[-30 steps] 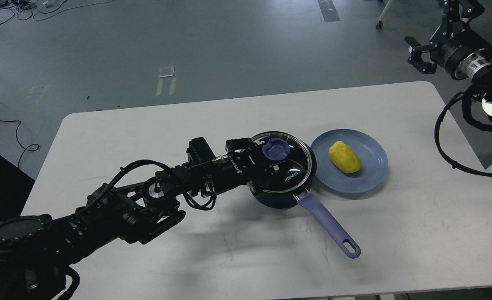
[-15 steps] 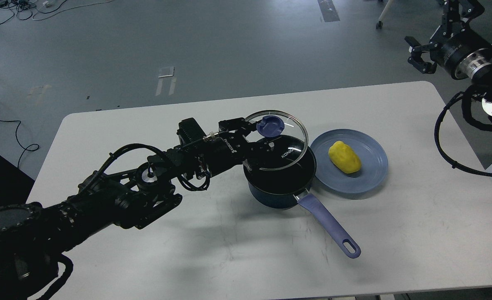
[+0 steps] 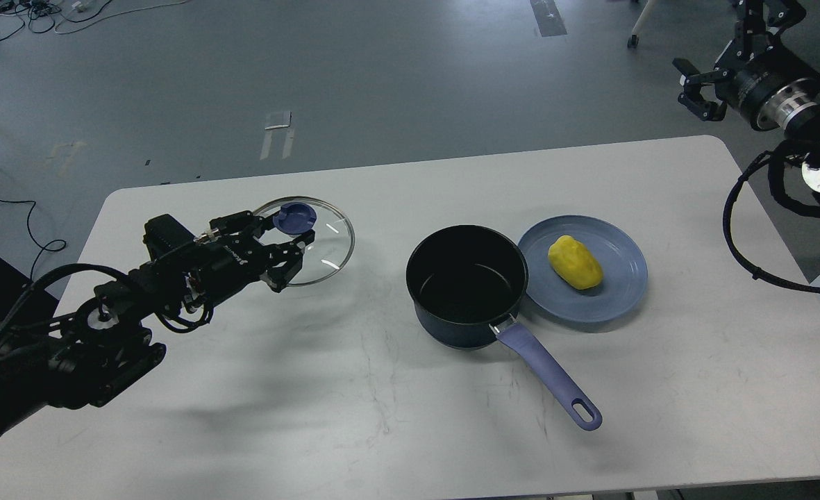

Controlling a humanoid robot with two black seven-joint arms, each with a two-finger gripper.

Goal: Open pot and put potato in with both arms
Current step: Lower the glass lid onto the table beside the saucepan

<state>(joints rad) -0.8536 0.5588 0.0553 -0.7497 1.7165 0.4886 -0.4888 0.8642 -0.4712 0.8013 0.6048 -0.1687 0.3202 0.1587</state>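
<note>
While the left gripper [image 3: 291, 239] holds the glass lid [image 3: 307, 242] closed-fingered over the table's left part, the pot [image 3: 466, 285] stands open; the potato [image 3: 574, 262] lies on its plate [image 3: 618, 295], the right gripper [image 3: 694, 90] waits open, holding nothing: 1 of 2 steps done.

Blue plate [image 3: 614, 305] on white table [image 3: 382, 403]

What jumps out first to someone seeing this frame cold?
Probably the left gripper at table left, holding the glass lid by its blue knob above the white table. Next, the open dark pot at centre, purple handle toward the viewer, with the yellow potato on the blue plate just right of it. The right gripper hangs open, beyond the table's far right corner.
</note>
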